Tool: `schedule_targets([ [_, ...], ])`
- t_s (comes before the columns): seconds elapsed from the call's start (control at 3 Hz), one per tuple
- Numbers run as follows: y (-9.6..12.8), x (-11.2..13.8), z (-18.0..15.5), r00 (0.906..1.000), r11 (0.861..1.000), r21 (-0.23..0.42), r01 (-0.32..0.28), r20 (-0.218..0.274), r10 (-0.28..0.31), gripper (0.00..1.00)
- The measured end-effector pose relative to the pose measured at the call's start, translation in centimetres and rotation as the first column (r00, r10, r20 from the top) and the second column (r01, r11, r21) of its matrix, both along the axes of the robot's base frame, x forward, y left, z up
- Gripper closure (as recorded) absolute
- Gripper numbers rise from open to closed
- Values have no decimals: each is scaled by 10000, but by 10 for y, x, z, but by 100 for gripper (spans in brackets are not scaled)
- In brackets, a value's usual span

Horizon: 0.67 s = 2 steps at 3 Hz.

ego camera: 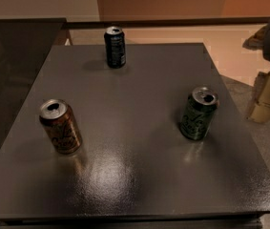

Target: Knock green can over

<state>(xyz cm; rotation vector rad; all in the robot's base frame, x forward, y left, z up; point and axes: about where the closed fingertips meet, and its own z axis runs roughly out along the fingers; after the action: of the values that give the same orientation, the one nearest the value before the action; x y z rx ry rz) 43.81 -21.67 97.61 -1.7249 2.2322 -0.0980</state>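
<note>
The green can stands upright on the right half of the grey table. It has a dark green body with pale script and a silver top with the opening showing. My gripper hangs at the right edge of the view, beyond the table's right edge and over the floor. It is to the right of the green can and apart from it, holding nothing that I can see.
An orange-gold can stands upright on the left side of the table. A black can stands upright near the far edge. A dark counter runs along the left. Pale floor lies to the right.
</note>
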Motion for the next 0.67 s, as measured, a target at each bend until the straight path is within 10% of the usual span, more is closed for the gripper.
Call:
schedule_targets([
  [0.67,2,4,-5,9996,9985,537,-70,274,55,0],
])
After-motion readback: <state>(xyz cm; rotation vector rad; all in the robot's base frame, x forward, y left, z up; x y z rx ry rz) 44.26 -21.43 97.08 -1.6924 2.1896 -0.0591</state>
